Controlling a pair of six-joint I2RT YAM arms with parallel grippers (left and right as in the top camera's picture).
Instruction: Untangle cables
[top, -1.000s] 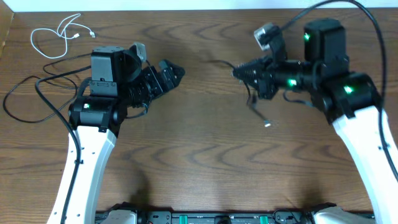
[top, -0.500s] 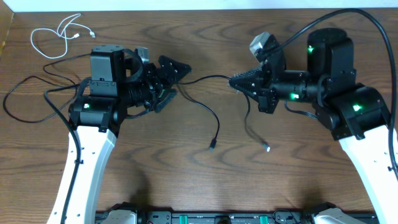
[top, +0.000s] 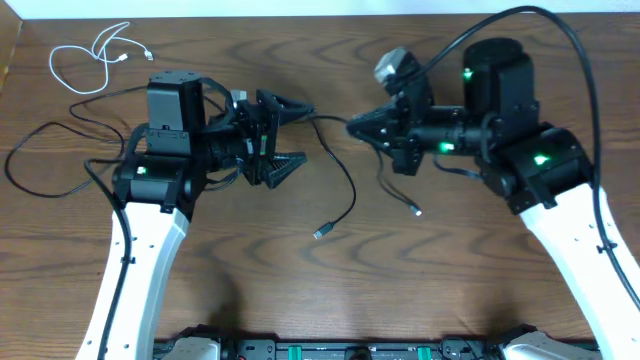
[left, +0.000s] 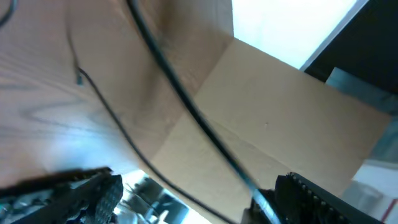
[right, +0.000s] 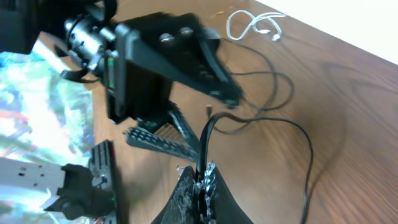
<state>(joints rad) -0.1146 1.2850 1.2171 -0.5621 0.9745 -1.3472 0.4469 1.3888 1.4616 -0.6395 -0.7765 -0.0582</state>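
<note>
Holding: right gripper (top: 352, 124) pinched tight on the black cable (top: 354, 195); wrist view shows the cord rising straight out of the closed fingertips (right: 202, 180).
Left gripper (top: 300, 132): fingers (top: 285, 103) spread wide, nothing held; the cable crosses the gap close to one finger, contact unclear.
Cable run: from the pinch leftward to the left gripper, then curving toward the near edge of the table (top: 240, 290).
Plug end (top: 318, 234): mid-table.
Second plug end (top: 417, 211): on a short black strand below the right gripper.
White cable (top: 75, 60): loose coil, far left corner.
Left edge: thin black loop (top: 9, 162), partly under the left arm (top: 150, 210).
</note>
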